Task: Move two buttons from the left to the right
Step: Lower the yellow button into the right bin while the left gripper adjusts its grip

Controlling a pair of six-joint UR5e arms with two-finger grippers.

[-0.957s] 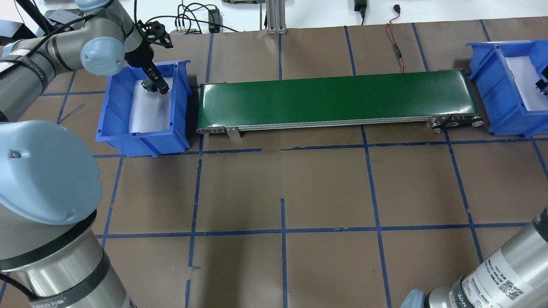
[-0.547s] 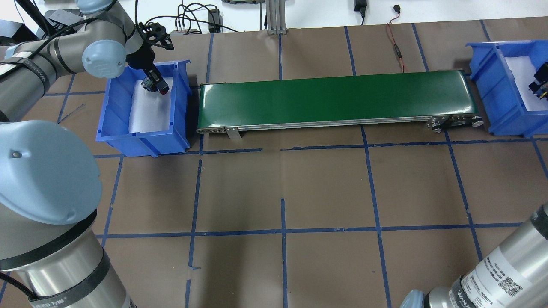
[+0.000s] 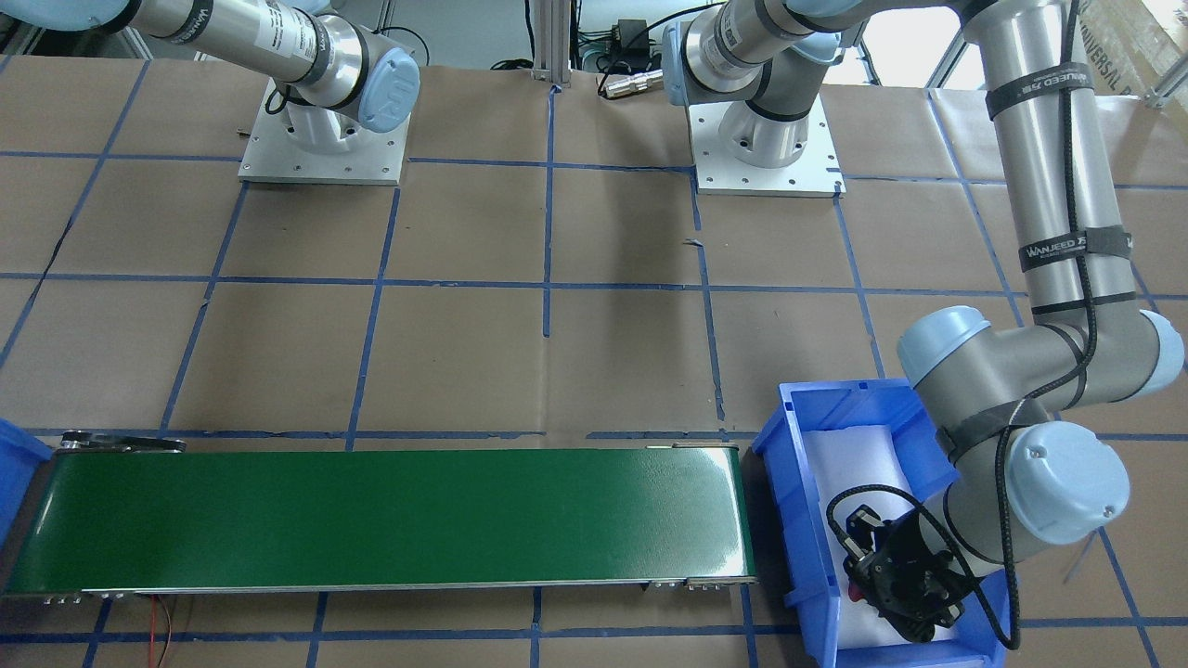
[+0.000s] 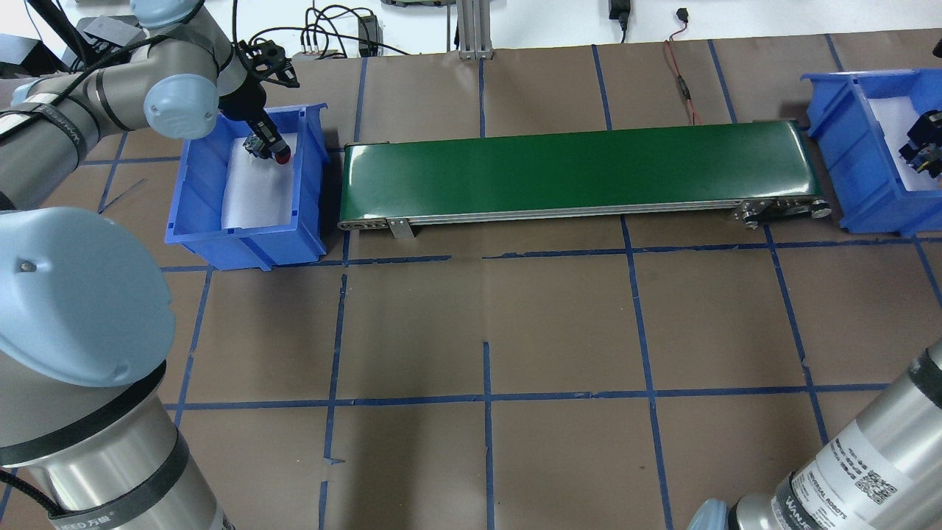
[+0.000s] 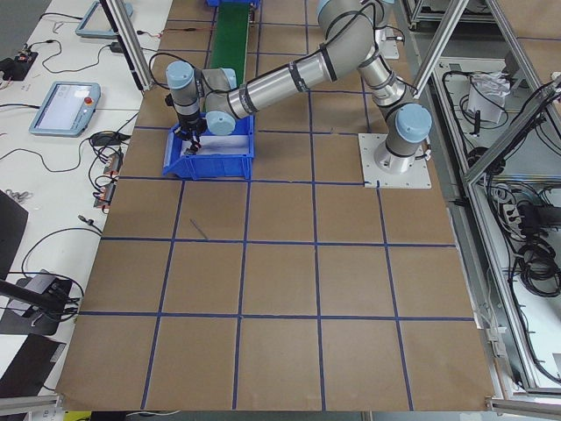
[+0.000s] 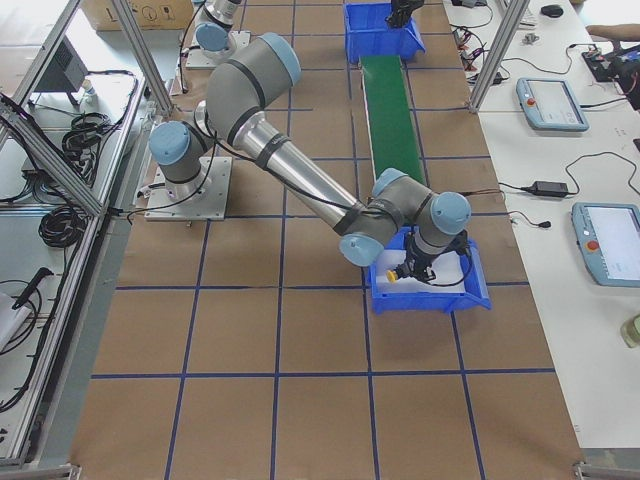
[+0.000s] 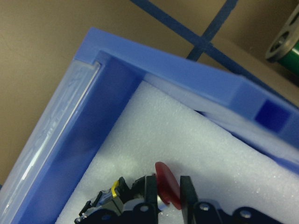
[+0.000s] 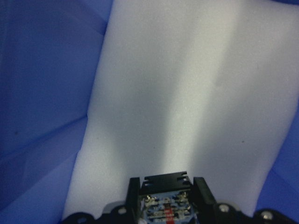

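My left gripper is inside the left blue bin, shut on the red-capped button. In the left wrist view the red cap sits between the fingertips over white foam. The gripper also shows in the front view. My right gripper hangs over the right blue bin, shut on the other button. Its contact block shows between the fingers in the right wrist view. A bit of yellow shows at that gripper in the exterior right view.
A long green conveyor belt lies between the two bins. Both bins are lined with white foam. Cables lie at the far table edge. The table is brown paper with blue tape lines.
My right gripper has moved further into the overhead view over the right bin, holding its button. My left gripper with the red button has shifted only slightly in the left bin.
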